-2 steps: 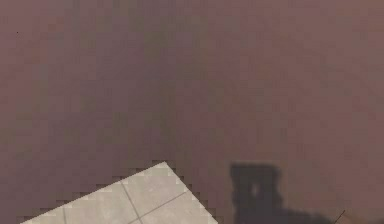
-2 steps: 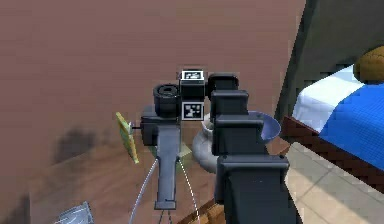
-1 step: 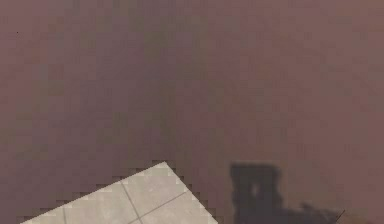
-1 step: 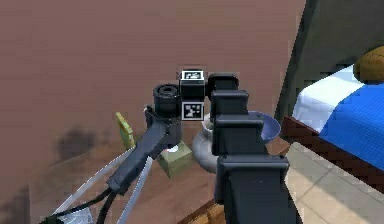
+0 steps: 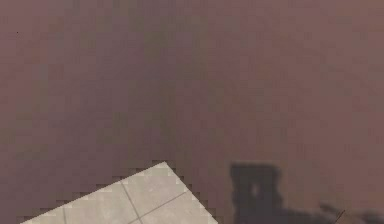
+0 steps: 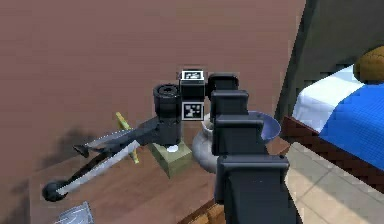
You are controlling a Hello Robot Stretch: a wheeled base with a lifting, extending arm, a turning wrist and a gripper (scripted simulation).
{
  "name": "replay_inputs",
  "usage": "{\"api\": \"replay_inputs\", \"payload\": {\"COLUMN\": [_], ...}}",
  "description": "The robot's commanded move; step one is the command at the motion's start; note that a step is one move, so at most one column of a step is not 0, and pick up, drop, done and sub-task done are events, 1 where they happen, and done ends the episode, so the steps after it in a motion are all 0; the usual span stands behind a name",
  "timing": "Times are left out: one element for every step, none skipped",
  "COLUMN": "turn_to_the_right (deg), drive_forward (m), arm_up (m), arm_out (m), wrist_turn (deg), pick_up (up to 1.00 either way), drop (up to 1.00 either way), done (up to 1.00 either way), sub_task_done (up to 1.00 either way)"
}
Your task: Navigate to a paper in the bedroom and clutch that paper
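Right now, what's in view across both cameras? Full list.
wall: 1, brown, behind the table
floor tiles: pale, forward view's bottom
table: 1, brown wood, arm side view's lower left
bowl: 1, blue, behind the arm, beside a grey pot
small block: 1, olive, on the table left of the bowl
thin stick: 1, yellow, near the wall
flat grey thing: 1, table's near edge; possibly the paper
bed: 1, blue cover, white sheet, dark frame, right
cushion: 1, yellowish, on the bed
arm: dark bar, bottom centre
gripper: dark, above the table's left
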Motion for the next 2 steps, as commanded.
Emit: {"api": "replay_inputs", "payload": {"turn_to_the_right": [0.0, 0.0], "drive_forward": [0.00, 0.00], "arm_up": [0.00, 0.00], "arm_out": [0.00, 0.00], "wrist_turn": [45.0, 33.0], "pick_up": [0.00, 0.00], "drop": [0.00, 0.00], "done": [0.00, 0.00], "sub_task_done": [0.00, 0.00]}}
